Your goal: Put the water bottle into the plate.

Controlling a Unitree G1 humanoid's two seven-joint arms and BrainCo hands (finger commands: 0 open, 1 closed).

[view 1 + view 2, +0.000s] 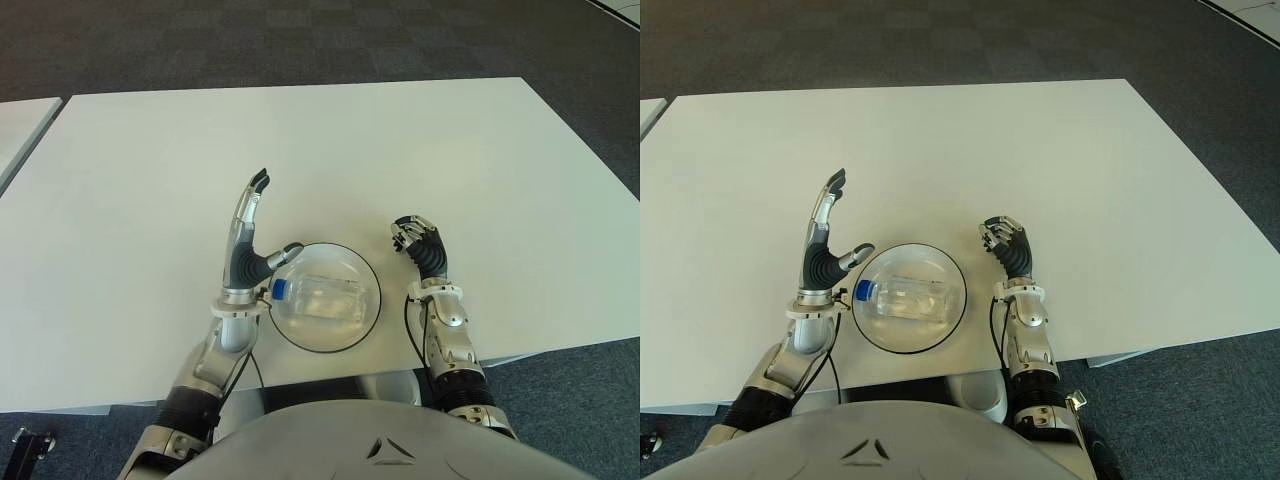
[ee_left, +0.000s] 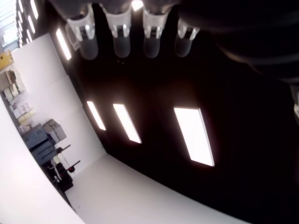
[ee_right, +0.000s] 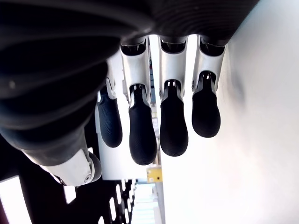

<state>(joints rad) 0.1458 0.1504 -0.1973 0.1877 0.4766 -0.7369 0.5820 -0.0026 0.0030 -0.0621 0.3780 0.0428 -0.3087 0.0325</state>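
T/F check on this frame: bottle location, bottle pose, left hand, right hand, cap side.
1. The water bottle is in the plate. True.
2. The bottle stands upright. False: it lies on its side.
3. The left hand grips the bottle. False: its fingers are extended upward and hold nothing.
4. The right hand shows right of the plate, fingers curled, holding nothing. True.
5. The blue cap points toward the left hand. True.

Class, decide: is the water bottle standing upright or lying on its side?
On its side. The water bottle lies flat inside the plate, blue cap towards the open left hand.
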